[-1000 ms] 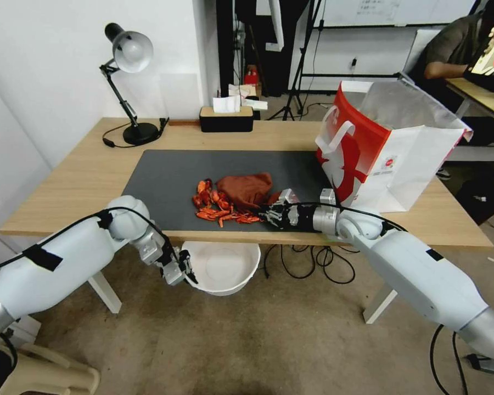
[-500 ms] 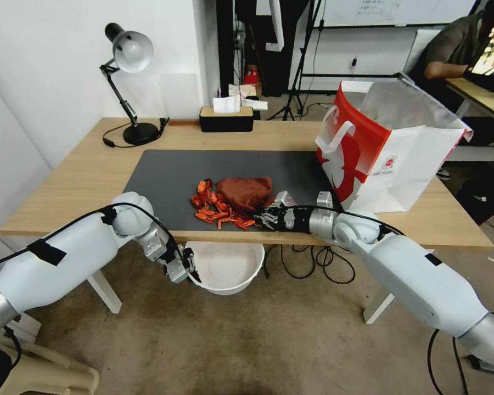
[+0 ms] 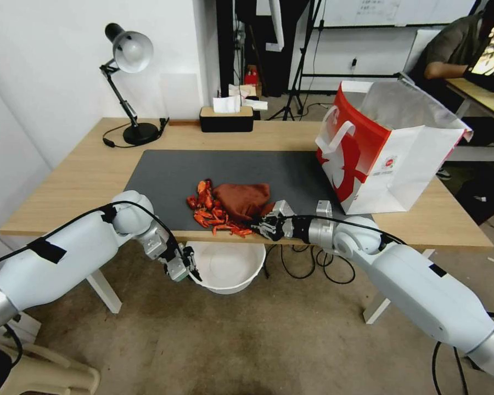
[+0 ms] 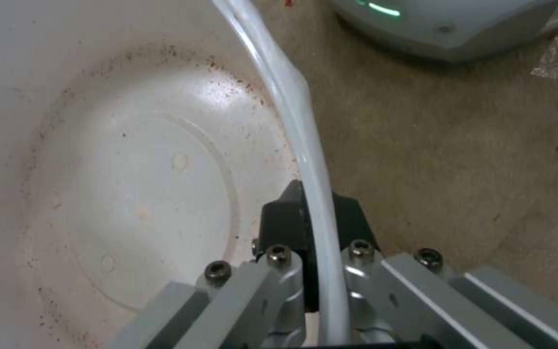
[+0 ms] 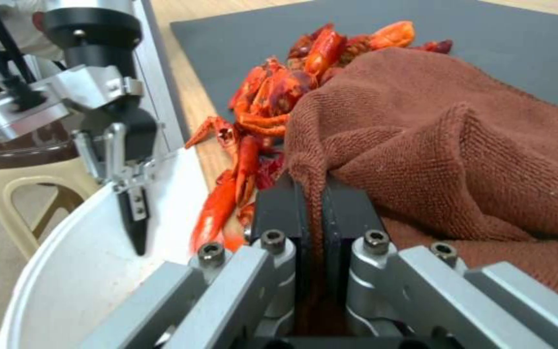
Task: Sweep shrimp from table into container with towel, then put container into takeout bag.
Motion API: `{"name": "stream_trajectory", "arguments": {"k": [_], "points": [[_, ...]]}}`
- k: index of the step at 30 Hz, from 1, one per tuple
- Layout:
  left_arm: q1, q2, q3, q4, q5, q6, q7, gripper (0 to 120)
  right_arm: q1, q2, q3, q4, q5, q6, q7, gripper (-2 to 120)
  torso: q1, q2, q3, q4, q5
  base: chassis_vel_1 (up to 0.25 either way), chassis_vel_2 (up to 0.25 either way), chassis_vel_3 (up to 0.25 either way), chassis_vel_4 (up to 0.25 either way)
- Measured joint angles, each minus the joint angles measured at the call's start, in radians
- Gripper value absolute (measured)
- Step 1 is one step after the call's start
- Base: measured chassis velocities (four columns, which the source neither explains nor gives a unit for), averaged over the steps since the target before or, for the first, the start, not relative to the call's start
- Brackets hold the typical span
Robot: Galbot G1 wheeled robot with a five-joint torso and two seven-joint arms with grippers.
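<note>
The red-orange shrimp (image 3: pixel 214 211) (image 5: pixel 263 104) lie heaped at the near edge of the table (image 3: pixel 77 181), on the dark mat. The rust-brown towel (image 3: pixel 244 197) (image 5: pixel 460 145) rests bunched against their right side. My right gripper (image 3: pixel 264 224) (image 5: pixel 315 208) is shut on a fold of the towel, low over the table edge. Below that edge hangs the white container (image 3: pixel 228 266) (image 4: pixel 131 160) (image 5: pixel 92 271), its rim pinched by my left gripper (image 3: pixel 187 264) (image 4: pixel 311 218), which is shut. The red and white takeout bag (image 3: pixel 387 148) stands open at the table's right end.
A black desk lamp (image 3: pixel 127 82) and a tissue box (image 3: pixel 226 116) stand along the table's far side. Cables (image 3: pixel 313 263) hang under the table. A beige stool (image 3: pixel 49 378) stands by my left arm. A person sits at a farther desk.
My right gripper has dragged the towel leftward and toward the near edge, pushing the shrimp pile closer to the edge. The left gripper and container shifted slightly under the edge.
</note>
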Motion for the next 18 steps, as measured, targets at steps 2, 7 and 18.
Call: {"name": "stream_trajectory", "arguments": {"k": [2,7,18], "points": [[-0.001,0.001,0.0,0.0,0.0,0.0,0.0,0,-0.008,-0.004,0.004,0.009,0.0,0.0,0.0,2,0.0,0.0,0.0,0.0,0.0,0.0,0.0,0.0,0.0],[0.0,0.008,0.001,-0.011,-0.002,0.001,0.001,0,-0.043,-0.014,0.02,0.041,-0.003,-0.001,0.002,2,0.0,0.0,0.0,0.0,0.0,0.0,0.0,0.0,0.0],[0.003,0.027,0.0,-0.037,-0.006,0.011,0.001,0,-0.08,-0.024,0.038,0.073,-0.005,-0.001,0.008,2,0.0,0.0,0.0,0.0,0.0,0.0,0.0,0.0,0.0]]}}
